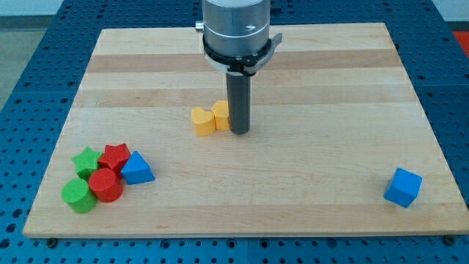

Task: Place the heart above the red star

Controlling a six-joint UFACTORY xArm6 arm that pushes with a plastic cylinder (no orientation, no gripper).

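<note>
The yellow heart [204, 120] lies near the middle of the wooden board [308, 147]. A second yellow block [220, 113] touches its right side; its shape is partly hidden by the rod. My tip [239, 131] rests on the board just right of this second yellow block, touching or nearly touching it. The red star [115, 156] sits in a cluster at the view's lower left, well left of and below the heart.
Around the red star are a green star [86, 160], a red cylinder [107, 185], a green cylinder [78, 196] and a blue triangle [137, 169]. A blue cube [403, 187] sits at the lower right.
</note>
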